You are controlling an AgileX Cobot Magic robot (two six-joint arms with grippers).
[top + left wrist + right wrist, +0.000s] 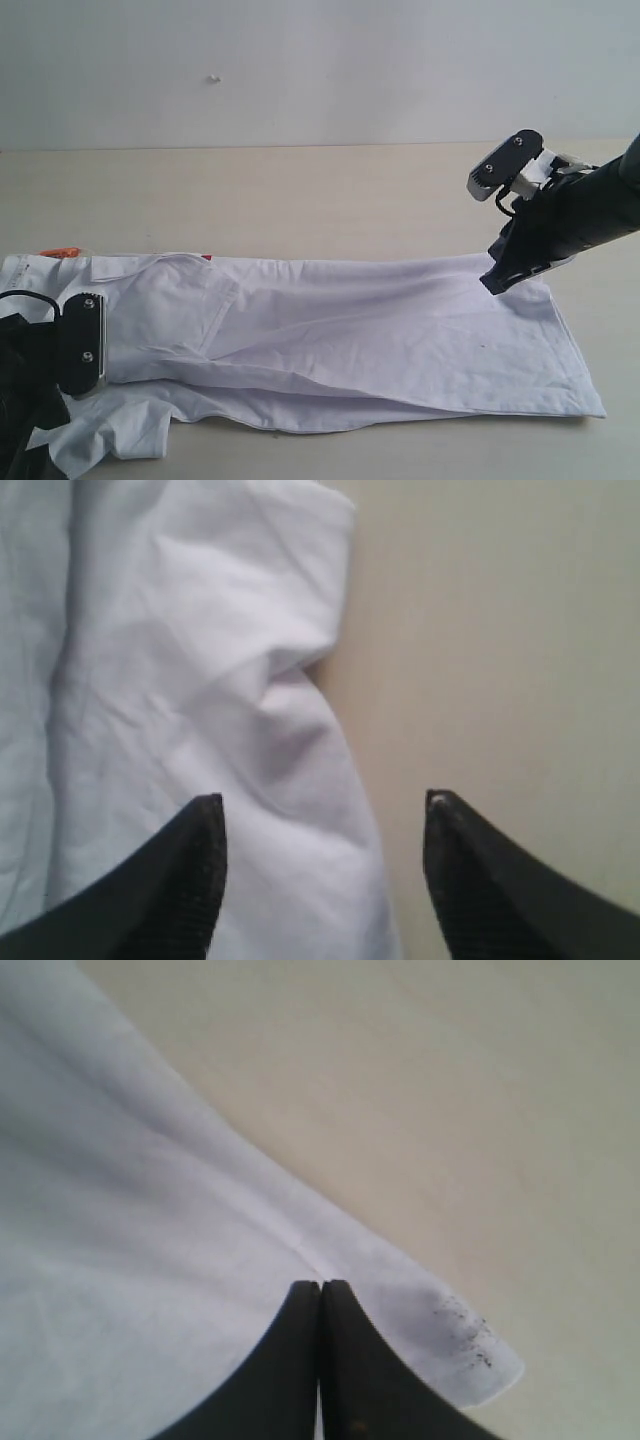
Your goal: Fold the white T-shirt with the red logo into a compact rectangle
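The white T-shirt with the red logo (330, 330) lies folded lengthwise in a long strip across the table. Only a sliver of the red logo (207, 258) peeks out near the collar end, beside an orange neck tag (58, 252). My right gripper (497, 275) is shut and empty above the far hem corner of the shirt (200, 1260), and the cloth lies flat below its tips (320, 1285). My left gripper (325, 810) stands open just above the crumpled sleeve end (250, 680), with one finger over cloth and the other over bare table.
The beige table (300, 190) runs back to a pale wall (320, 60). A bunched sleeve (110, 430) lies at the near left corner, next to the left arm. The shirt's near hem corner (590, 408) lies flat at the right.
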